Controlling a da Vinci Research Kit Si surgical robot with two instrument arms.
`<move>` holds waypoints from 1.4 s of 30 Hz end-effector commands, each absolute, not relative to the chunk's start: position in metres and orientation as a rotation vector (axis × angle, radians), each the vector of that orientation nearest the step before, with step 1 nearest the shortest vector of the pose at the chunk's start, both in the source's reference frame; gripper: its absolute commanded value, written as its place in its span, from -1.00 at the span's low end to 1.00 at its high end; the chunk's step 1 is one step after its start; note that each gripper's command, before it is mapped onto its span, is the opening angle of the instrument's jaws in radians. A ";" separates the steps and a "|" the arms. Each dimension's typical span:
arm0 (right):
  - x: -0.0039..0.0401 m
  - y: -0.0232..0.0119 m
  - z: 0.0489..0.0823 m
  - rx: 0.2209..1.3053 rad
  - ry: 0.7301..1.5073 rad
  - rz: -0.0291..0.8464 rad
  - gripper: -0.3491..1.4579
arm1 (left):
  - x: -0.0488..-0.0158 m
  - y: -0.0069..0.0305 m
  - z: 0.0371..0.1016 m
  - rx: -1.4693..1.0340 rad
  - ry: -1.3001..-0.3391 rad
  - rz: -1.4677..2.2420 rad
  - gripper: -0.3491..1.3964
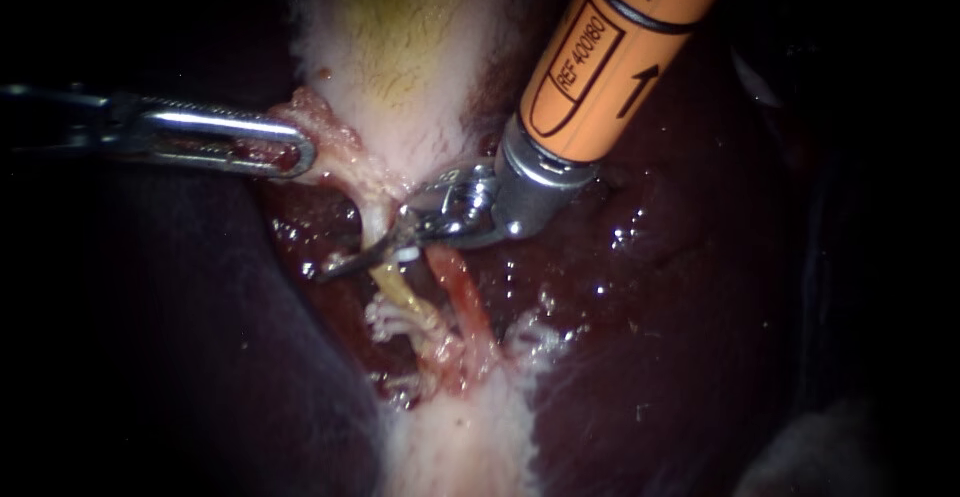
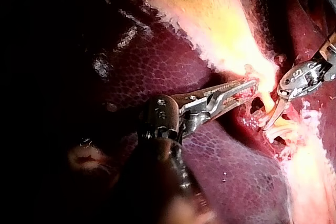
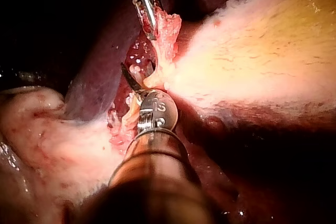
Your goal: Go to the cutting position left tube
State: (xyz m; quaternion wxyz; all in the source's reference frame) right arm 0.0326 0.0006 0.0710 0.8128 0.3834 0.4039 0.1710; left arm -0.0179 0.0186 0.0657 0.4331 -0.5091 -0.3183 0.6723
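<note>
Left tube (image 1: 396, 289) lies at the parted blades of your right instrument (image 1: 366, 246), left of the red tube (image 1: 462, 302), while your left instrument (image 1: 298, 151) clamps the gallbladder (image 1: 400, 47) edge on the left, over dark liver (image 1: 650, 337).

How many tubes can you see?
2. The pale yellow left tube lies at the tip of the right instrument; the red right tube runs beside it. Others may be hidden.

the right instrument (image 1: 365, 247) has its orange shaft cut off by the edge behind its jaws, and in its own wrist view that shaft hides whatever lies under it. the left tube (image 1: 398, 292) is covered where that instrument crosses it. the left instrument (image 1: 300, 149) fades into darkness behind its jaws, which pinch the gallbladder (image 1: 400, 47).
</note>
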 end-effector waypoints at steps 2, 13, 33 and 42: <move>0.0327 0.0006 0.0710 0.818 0.862 0.365 -0.31 | -0.0179 0.0186 0.0657 -1.269 -0.793 1.675 -1.00; 0.0326 0.0006 0.0710 0.818 0.862 0.365 -0.31 | -0.0179 0.0186 0.0657 -1.269 -0.793 1.675 -1.00; 0.0316 0.0003 0.0712 0.796 0.930 0.360 0.97 | -0.0178 0.0187 0.0658 -1.268 -0.791 1.675 -1.00; 0.0277 0.0004 0.0712 0.762 0.944 0.353 0.97 | -0.0175 0.0188 0.0659 -1.267 -0.789 1.674 -1.00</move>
